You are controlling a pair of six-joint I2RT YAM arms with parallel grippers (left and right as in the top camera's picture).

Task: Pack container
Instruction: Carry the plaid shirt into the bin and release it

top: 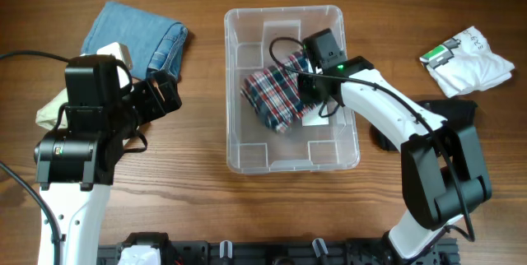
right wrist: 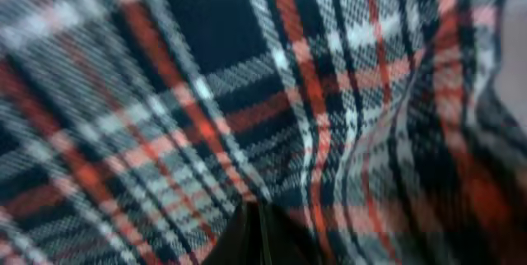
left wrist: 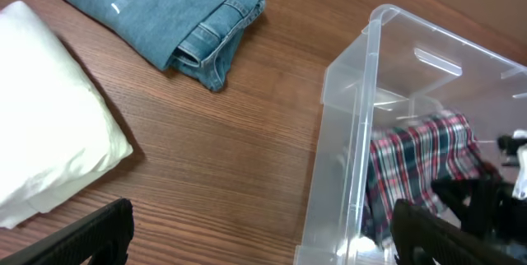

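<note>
The clear plastic container stands at the table's middle; its near wall shows in the left wrist view. A folded plaid cloth hangs inside it, also visible in the left wrist view and filling the right wrist view. My right gripper reaches into the container and is shut on the plaid cloth, fingertips together. My left gripper is open and empty, over the table just left of the container. Folded blue jeans lie at the far left.
A white folded cloth lies next to the jeans, under my left arm. A white garment with a green tag lies at the far right. A black cloth sits right of the container.
</note>
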